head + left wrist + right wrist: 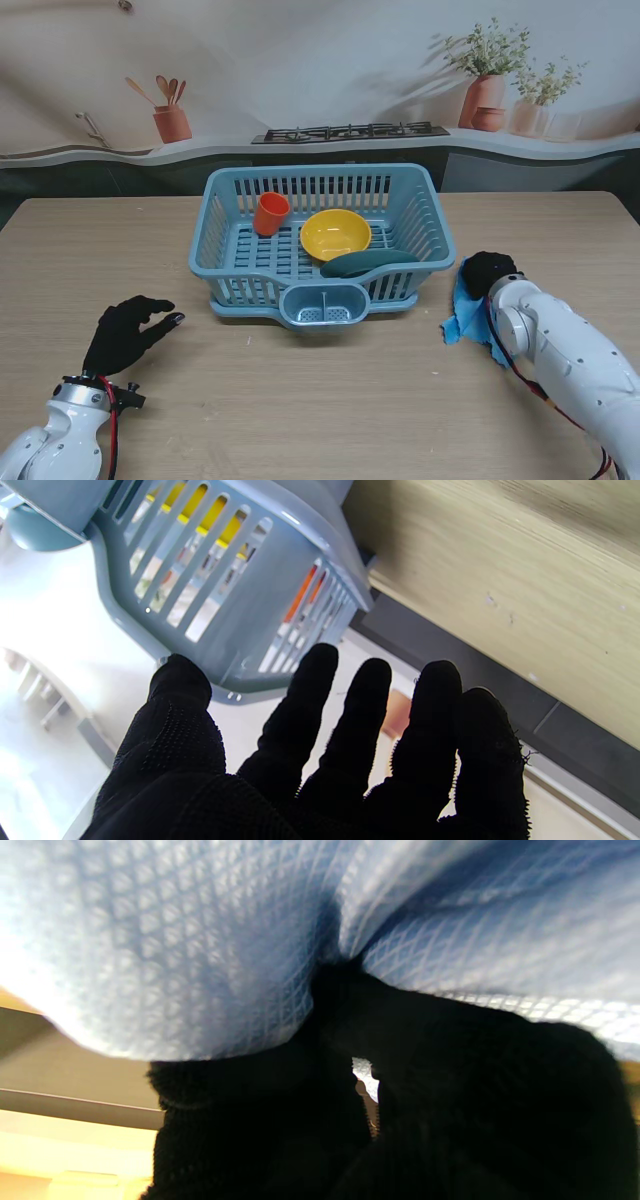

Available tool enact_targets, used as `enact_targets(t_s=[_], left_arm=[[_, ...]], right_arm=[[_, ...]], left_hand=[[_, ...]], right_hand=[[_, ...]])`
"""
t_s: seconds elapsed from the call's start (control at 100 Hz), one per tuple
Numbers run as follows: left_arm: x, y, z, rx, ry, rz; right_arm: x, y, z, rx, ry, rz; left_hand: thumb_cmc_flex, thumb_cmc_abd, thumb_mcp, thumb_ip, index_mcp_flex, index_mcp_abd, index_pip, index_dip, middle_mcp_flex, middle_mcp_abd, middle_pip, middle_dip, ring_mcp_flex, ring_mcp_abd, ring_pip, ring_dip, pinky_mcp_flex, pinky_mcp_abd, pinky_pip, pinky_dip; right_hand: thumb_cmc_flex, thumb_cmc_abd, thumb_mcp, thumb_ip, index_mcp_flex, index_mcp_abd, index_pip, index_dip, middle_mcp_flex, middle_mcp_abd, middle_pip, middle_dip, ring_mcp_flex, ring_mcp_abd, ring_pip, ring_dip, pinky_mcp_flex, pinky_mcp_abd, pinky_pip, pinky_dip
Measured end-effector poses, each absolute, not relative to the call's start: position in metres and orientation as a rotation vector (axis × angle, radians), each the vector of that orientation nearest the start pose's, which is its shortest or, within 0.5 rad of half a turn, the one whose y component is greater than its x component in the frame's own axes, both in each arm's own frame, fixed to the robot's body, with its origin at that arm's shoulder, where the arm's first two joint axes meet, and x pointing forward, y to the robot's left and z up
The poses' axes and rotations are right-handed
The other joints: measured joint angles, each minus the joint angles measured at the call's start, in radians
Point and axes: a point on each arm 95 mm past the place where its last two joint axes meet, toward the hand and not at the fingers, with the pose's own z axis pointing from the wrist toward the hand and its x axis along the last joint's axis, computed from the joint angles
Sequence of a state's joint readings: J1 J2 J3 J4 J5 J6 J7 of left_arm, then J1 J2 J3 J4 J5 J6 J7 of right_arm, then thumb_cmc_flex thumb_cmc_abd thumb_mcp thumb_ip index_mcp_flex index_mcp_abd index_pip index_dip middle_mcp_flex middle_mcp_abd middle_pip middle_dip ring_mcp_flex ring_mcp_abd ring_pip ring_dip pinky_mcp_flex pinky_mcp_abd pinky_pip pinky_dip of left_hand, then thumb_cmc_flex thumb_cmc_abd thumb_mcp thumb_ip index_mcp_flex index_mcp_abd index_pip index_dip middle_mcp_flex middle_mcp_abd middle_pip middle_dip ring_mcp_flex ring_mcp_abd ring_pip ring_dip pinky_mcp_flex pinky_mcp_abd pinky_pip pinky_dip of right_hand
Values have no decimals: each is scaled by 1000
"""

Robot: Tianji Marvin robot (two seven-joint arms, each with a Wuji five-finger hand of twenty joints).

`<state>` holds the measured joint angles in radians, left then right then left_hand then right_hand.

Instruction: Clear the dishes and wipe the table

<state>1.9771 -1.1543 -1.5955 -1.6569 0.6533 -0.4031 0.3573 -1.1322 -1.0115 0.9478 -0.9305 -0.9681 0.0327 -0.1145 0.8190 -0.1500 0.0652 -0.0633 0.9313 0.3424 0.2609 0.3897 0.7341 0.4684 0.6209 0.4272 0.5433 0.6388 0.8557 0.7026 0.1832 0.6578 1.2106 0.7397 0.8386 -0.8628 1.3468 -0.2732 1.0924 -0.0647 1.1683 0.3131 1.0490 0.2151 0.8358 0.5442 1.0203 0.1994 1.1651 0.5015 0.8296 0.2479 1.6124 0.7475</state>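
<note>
Cloth: blue cloth (468,312) bunched on the surface (330,400), just right of the dish rack (420,225).
Right hand: right hand (488,272) pressed down on the cloth, fingers clenched into its folds.
Dishes: orange cup (270,214), yellow bowl (335,234) and dark green plate (368,263) in the rack, left of the right hand.
Left hand: left hand (125,332) released, fingers spread, grasping nothing, hovering over the surface; rack farther off to its right.

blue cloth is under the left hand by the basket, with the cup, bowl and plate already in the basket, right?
Not quite: the blue cloth is under the right hand, as the stand view shows. The left hand is open and holds nothing. The rest is right: the orange cup, yellow bowl and green plate are in the basket.
</note>
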Motion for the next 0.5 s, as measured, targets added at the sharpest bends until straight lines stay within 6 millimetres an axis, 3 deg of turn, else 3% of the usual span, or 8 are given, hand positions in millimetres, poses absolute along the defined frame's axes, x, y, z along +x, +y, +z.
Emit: enact_targets(t_s=[0.27, 0.5], left_arm=[[298, 105, -344, -1409, 912, -1876], [297, 105, -343, -1408, 913, -1877]], right_arm=[[503, -109, -382, 1224, 1590, 1005], [482, -118, -376, 1212, 1610, 1086]], left_hand=[[0, 0, 0, 0, 0, 0, 0, 0, 0, 0, 0, 0, 0, 0, 0, 0, 0, 0, 0, 0], [0, 0, 0, 0, 0, 0, 0, 0, 0, 0, 0, 0, 0, 0, 0, 0, 0, 0, 0, 0]], right_hand=[[-3, 19, -16, 0, -19, 3, -59, -39, -9, -11, -3, -3, 0, -9, 0, 0, 0, -8, 0, 0], [-3, 21, -25, 0, -19, 4, -82, -50, -9, -14, -3, -4, 0, -10, 0, 0, 0, -10, 0, 0]])
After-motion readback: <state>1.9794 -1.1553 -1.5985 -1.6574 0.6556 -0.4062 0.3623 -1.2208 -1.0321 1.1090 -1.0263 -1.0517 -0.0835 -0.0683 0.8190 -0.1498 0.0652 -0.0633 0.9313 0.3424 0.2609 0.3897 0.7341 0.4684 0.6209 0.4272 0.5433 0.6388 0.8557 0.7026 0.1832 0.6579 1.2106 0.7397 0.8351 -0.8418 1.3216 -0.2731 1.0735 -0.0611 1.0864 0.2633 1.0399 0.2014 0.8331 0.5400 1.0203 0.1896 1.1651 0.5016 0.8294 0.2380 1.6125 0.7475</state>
